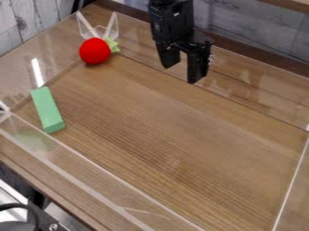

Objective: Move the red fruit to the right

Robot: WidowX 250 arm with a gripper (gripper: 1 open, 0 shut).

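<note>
The red fruit (96, 51) is a small matte red ball with a pale green leafy stem on its right side. It rests on the wooden table near the back left corner. My black gripper (183, 67) hangs over the back middle of the table, to the right of the fruit and well apart from it. Its two fingers point down with a gap between them, and nothing sits in that gap.
A flat green rectangular block (49, 109) lies near the left edge. Low clear plastic walls (60, 153) ring the wooden tabletop (182, 135). A clear bent piece (107, 27) stands at the back behind the fruit.
</note>
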